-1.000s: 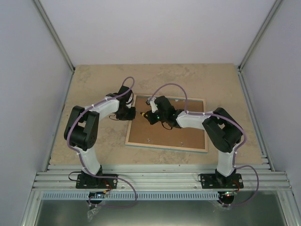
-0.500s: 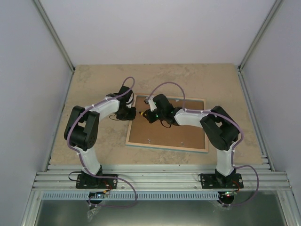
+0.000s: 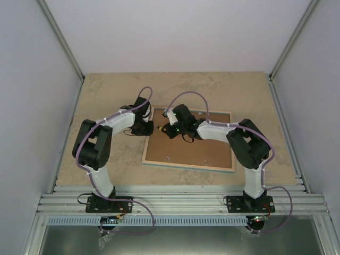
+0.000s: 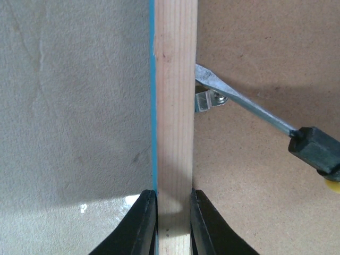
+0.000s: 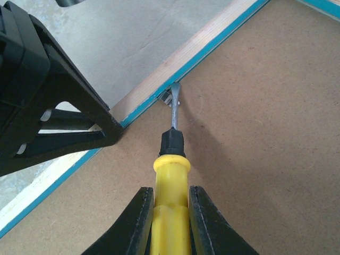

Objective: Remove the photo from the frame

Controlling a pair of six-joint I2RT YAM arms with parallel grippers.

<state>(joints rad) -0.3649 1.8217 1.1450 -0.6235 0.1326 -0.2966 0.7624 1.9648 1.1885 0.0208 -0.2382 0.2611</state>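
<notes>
The frame (image 3: 207,151) lies face down on the table, its brown fibreboard back (image 5: 265,133) upward. The photo is hidden beneath that panel. My left gripper (image 4: 173,212) is shut on the frame's left wooden rail (image 4: 174,106), one finger on each side. My right gripper (image 5: 171,212) is shut on a yellow-handled screwdriver (image 5: 171,180). The screwdriver's steel blade (image 4: 249,106) reaches a small metal tab (image 4: 207,100) where the panel meets the rail. From above, both grippers (image 3: 150,128) (image 3: 169,129) meet at the frame's left rail.
The beige stone-look tabletop (image 3: 106,90) surrounds the frame, with white walls on three sides. A slotted metal rail (image 3: 180,199) runs along the near edge, carrying both arm bases. The left gripper's black finger (image 5: 64,106) sits close beside the screwdriver tip.
My right wrist has barely moved. The left arm and the frame have not moved.
</notes>
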